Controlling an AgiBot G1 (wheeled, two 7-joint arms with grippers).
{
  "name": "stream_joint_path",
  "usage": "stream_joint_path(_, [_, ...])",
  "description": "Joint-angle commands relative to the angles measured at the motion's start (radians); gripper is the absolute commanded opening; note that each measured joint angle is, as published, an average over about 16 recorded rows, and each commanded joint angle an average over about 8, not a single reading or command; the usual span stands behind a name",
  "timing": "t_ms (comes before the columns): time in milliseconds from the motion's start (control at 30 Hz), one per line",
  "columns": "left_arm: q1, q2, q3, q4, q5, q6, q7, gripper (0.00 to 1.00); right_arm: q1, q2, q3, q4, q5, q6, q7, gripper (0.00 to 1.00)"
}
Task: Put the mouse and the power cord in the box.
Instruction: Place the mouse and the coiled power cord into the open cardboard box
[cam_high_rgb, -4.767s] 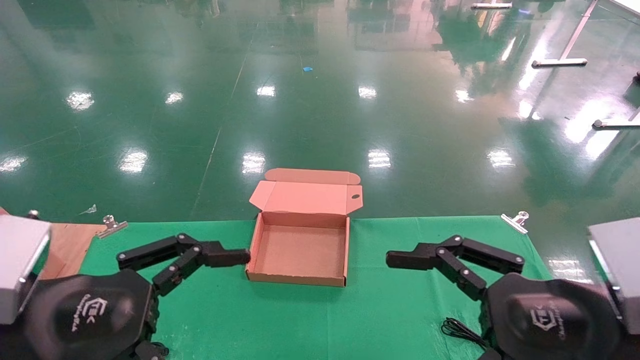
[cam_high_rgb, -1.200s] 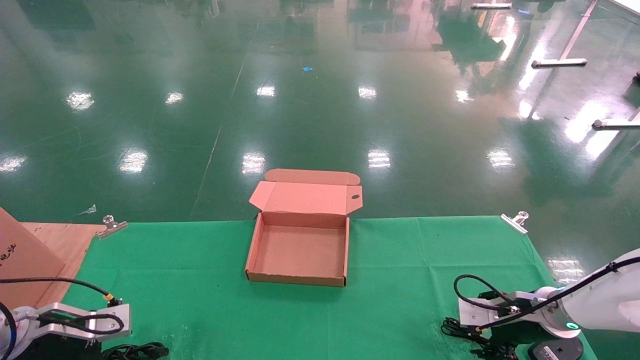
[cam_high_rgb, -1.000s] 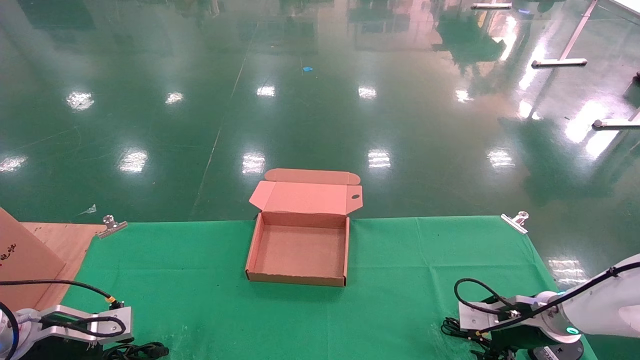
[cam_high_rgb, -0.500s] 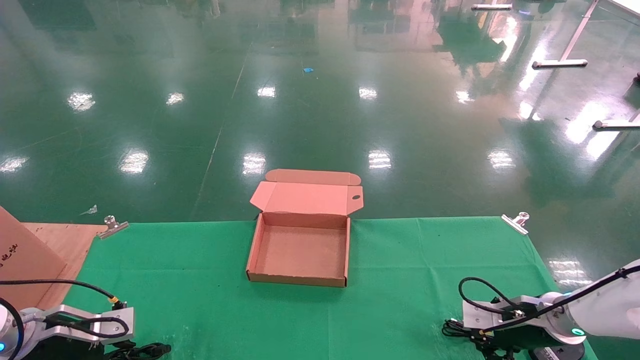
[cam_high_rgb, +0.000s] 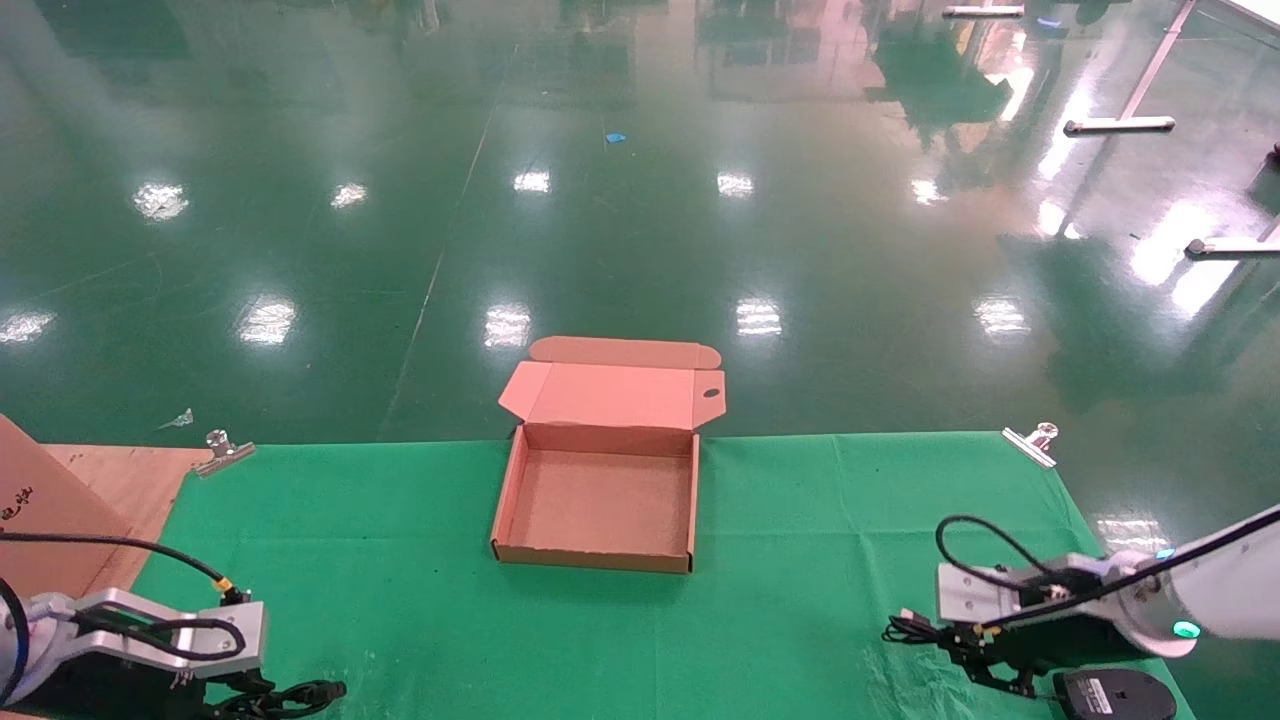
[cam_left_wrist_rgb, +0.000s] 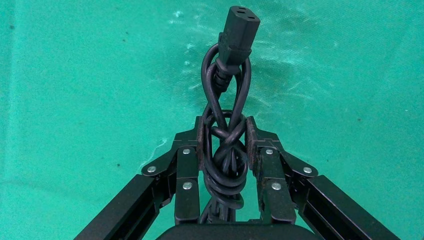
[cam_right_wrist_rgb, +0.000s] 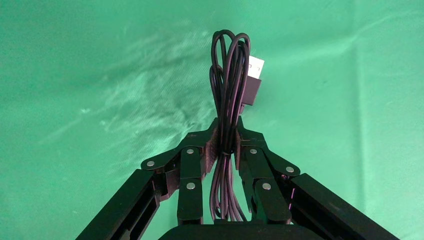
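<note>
1. The left gripper (cam_left_wrist_rgb: 223, 150) is clamped around the knotted middle of the power cord (cam_left_wrist_rgb: 227, 100), its pads pressing the bundle from both sides; the chunky plug end sticks out beyond the fingertips over the green cloth (cam_high_rgb: 400, 560).
2. The right gripper (cam_right_wrist_rgb: 226, 142) is closed tight on the mouse's thin cable bundle (cam_right_wrist_rgb: 229, 65), with the flat USB plug showing beside the loops.
3. In the head view, the mouse (cam_high_rgb: 1115, 693) itself lies label-up on the cloth at the near right corner, just beside the right gripper (cam_high_rgb: 985, 660).
4. Compared with half a second ago, the right wrist has lifted slightly and the cable bundle has risen with it, while the left arm has barely shifted at the near left corner.
5. The box (cam_high_rgb: 598, 560) sits open and empty at the cloth's centre, well apart from both grippers.
6. Judging by this, both grasps look secured and the carry to the box is just starting; the trailing mouse could drag or swing.
</note>
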Motion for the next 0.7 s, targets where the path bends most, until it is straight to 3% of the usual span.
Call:
stream_joint_path(33, [-0.013, -0.003, 0.003, -0.001, 0.004, 0.015, 0.002, 0.0, 0.015, 0.006, 0.003, 0.003, 0.005, -0.02, -0.002, 0.0])
stream_joint_path(400, [-0.13, 0.039, -0.003, -0.041, -0.005, 0.089, 0.008, 0.0, 0.163, 0.001, 0.035, 0.027, 0.053, -0.288, -0.018, 0.0])
stream_joint_path(700, [-0.241, 0.114, -0.012, -0.074, -0.018, 0.105, 0.008, 0.0, 0.275, -0.077, 0.047, 0.046, 0.071, -0.323, 0.015, 0.0])
